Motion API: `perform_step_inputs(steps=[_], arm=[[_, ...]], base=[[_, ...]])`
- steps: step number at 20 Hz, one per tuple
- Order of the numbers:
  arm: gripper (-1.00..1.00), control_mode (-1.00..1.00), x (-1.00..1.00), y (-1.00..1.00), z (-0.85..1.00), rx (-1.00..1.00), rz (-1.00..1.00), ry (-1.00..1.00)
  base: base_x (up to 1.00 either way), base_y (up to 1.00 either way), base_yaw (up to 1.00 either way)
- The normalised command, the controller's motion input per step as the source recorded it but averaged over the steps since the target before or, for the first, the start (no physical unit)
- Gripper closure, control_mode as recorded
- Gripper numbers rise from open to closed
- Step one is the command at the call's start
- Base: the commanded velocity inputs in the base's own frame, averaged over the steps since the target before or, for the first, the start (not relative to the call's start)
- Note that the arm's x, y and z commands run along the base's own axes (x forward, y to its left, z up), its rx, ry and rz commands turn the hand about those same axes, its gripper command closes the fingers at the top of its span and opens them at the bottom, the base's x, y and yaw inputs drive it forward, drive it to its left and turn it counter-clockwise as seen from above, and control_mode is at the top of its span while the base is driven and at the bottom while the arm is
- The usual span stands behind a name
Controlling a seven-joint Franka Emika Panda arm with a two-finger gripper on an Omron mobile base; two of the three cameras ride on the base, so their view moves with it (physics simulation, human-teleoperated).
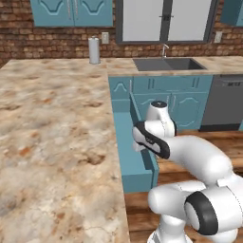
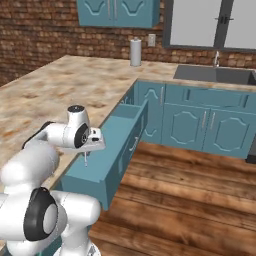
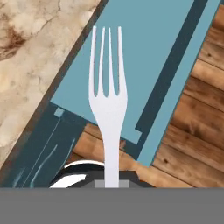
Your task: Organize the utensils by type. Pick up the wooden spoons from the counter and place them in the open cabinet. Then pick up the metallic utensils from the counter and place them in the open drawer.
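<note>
My gripper [image 2: 86,152] is clamped shut on a fork [image 3: 108,98], the thin white one. In the hand view it stands up the middle of the frame, handle at the bottom between my fingertips, four tines pointing to the top. Behind the tines is the flat teal floor of the open drawer [image 3: 144,52], so the fork hangs over the drawer, not touching it as far as I can tell. The counter [image 3: 35,65] fills the upper left of that view, wooden floor [image 3: 192,127] the lower right. In the right base view the fork is a thin sliver hanging under my hand at centre left, above the drawer's near end. Far back on the counter a paper towel roll [image 1: 94,50] stands upright, with the sink [image 1: 168,64] to its right.
</note>
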Motion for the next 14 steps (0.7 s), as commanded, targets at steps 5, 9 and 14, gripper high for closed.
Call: perform_step_inputs(steps=[5, 9, 14], arm=[[1.0, -1.0, 0.76, 0.0, -0.41, 0.0, -0.04, 0.0], [1.0, -1.0, 0.65, 0.0, -0.3, 0.0, -0.05, 0.0], [1.0, -1.0, 0.39, 0.0, -0.13, 0.01, -0.04, 0.05]], base=[[0.0, 0.0, 0.0], [0.0, 0.0, 0.0], [0.0, 0.0, 0.0]])
